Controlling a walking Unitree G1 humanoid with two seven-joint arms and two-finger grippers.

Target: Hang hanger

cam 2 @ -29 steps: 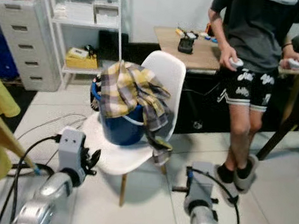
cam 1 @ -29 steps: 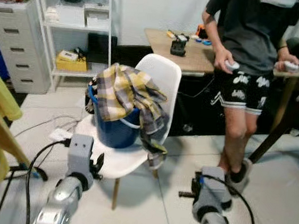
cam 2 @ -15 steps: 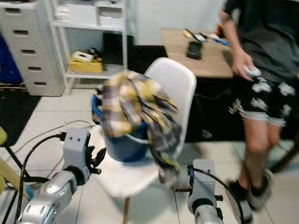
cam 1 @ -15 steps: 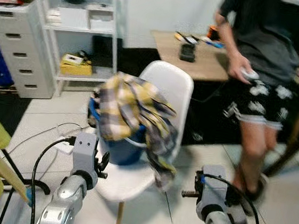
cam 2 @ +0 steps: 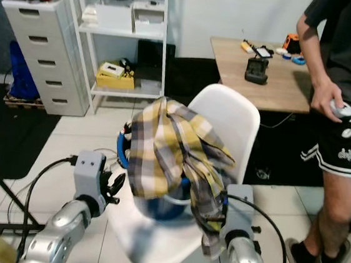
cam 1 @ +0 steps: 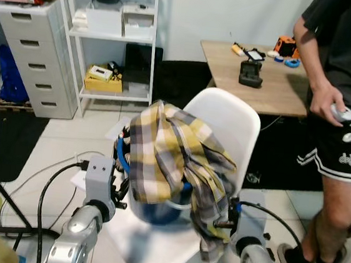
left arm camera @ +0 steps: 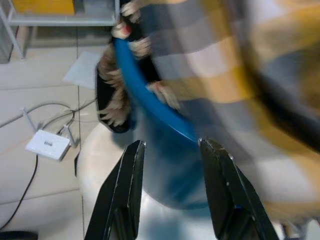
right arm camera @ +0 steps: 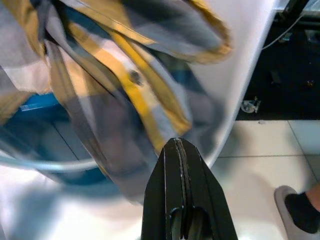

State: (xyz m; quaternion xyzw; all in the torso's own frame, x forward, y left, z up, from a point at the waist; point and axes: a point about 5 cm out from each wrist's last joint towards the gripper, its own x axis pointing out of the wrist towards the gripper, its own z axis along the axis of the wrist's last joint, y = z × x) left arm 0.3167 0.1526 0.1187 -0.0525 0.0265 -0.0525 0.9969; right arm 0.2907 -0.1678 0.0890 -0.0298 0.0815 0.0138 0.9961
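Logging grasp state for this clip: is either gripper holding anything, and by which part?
Nothing is held. The left gripper has open jaws with the blue bucket ahead of them; the right gripper has shut, empty jaws just short of the plaid shirt.

In front of me I see a white chair (cam 1: 230,121) standing on the pale tiled floor (cam 1: 48,149). On its seat sits a blue bucket (left arm camera: 165,150), with a yellow plaid shirt (cam 1: 173,153) draped over it and hanging down the front. Cables (cam 1: 40,167) and a small white box (left arm camera: 47,145) lie on the tiles beside the chair. Behind it I make out a wooden table (cam 1: 265,84) carrying a black device (cam 1: 251,72) and small coloured items. To the left, a white shelf unit (cam 1: 113,37) holds white boxes and a yellow box (cam 1: 102,78).
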